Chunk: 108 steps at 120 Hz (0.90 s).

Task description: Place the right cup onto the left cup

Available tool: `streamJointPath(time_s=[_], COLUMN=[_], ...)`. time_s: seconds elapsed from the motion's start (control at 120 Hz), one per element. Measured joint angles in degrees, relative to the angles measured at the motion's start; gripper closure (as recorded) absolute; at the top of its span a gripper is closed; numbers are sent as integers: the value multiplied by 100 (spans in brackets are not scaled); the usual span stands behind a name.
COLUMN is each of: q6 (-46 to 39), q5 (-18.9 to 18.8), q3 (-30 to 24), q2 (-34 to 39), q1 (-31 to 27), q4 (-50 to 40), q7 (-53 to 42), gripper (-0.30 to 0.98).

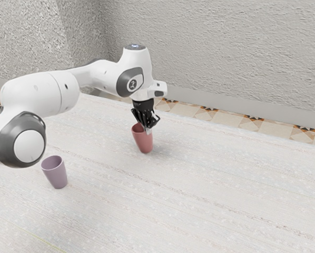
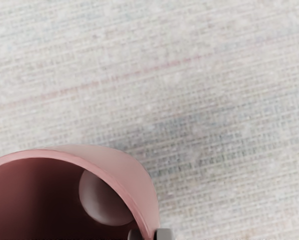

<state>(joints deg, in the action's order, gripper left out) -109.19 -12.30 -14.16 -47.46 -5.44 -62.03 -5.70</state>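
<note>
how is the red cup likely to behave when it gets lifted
The red cup will probably stay stiff, since its rim keeps a smooth curve. It is likely light for its size, being hollow and thin-walled. It may swing or tilt, because the gripper pinches the wall at one side of the rim.

Wht arm, rounded segs; dk-gry ring w/ wht disc at ext. view's 9 o'clock; rnd logo at 11; blk gripper.

The black gripper is at the rim of the red cup; the purple cup stands well apart, on the same table.
</note>
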Motion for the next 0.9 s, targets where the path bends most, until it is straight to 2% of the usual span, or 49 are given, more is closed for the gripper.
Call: streamJointPath(time_s=[0.2, 0.408, 0.692, 0.9], q6=[-7, -40, -157, -226], q5=[-2, 81, 517, 652], q3=[33, 94, 1140, 1350], q2=[326, 1269, 2609, 3003], q1=[17, 85, 736, 800], q4=[-290, -1183, -2638, -3018], q7=[78, 170, 312, 385], gripper=[79, 79, 79, 79])
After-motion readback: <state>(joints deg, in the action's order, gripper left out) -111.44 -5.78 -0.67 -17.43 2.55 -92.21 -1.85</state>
